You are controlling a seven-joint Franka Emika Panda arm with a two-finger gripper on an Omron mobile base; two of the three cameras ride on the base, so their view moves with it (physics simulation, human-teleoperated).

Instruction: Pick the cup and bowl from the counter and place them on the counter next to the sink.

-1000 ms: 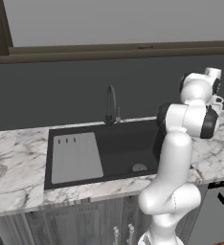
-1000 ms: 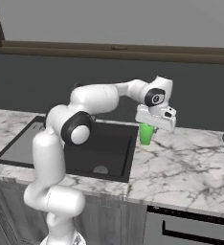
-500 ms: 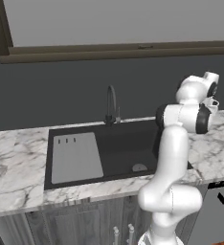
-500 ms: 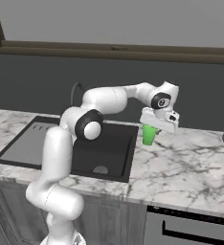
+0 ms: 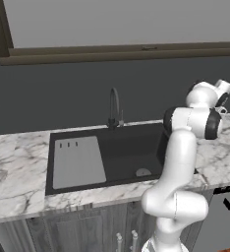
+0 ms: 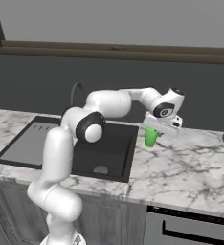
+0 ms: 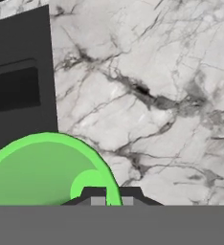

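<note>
The pincer is clamped on the rim of the green cup, which hangs beneath it, upright, over the marble bench. The black sink lies just beside the cup, toward the arm's base.

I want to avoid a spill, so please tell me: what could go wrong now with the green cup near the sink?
The tool is shut on the cup's rim only, so the cup may slip or tilt. The cup hangs close to the sink's right edge over the counter; released too far left, it might tip into the basin.
</note>
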